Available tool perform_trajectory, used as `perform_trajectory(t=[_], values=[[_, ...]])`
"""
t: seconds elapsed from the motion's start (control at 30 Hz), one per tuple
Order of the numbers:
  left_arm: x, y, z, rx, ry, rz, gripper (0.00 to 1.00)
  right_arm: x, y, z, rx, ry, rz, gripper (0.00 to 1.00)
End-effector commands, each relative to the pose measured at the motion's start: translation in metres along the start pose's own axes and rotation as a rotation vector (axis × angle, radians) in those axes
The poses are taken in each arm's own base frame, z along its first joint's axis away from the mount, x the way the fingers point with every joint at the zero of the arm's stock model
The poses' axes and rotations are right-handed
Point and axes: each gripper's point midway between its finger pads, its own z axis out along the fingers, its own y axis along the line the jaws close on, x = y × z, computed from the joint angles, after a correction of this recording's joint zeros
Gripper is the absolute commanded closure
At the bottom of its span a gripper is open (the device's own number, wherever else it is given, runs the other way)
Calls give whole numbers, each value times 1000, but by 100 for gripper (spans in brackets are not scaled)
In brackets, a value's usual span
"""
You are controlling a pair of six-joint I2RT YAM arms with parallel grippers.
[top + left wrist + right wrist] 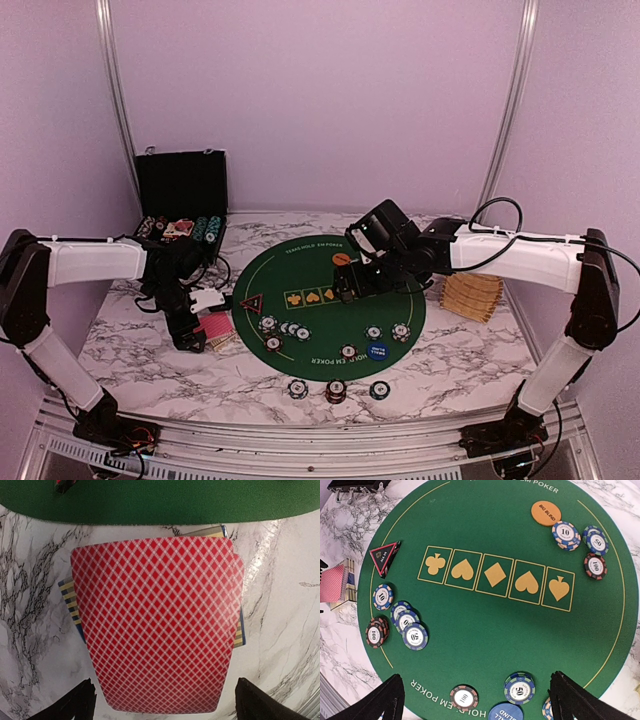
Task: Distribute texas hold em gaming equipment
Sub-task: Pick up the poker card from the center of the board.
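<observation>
Left arm (90,262) runs rightward across mid-left of top view, wrist bent down. Left gripper (190,338) points down, fingers (80,702) spread wide. Right arm (510,255) reaches left toward centre. Right gripper (350,287) also points down, fingers (575,700) wide apart.

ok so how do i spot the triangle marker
Find the round green mat mid-table. At its left edge, beside the red cards, sits the triangle marker. It is the only three-cornered piece, black with a red rim; its neighbours are round chips.
</observation>
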Motion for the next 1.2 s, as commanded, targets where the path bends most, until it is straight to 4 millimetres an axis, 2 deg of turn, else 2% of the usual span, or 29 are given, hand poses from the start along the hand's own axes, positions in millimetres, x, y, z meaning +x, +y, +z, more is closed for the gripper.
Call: perform_trajectory(t=[0.0,0.57,0.73,1.17], values=[[-3,5,3,-23,-3,3,1,-9,6,-16,-18,-38,6,1],[3,7,19,-31,31,-4,1,-8,6,-15,-16,-37,5,1],[6,12,21,-59,47,-5,1,-8,6,-15,-17,-36,4,1],[6,10,25,-47,41,-1,2,-6,5,-14,-12,-33,5,1]])
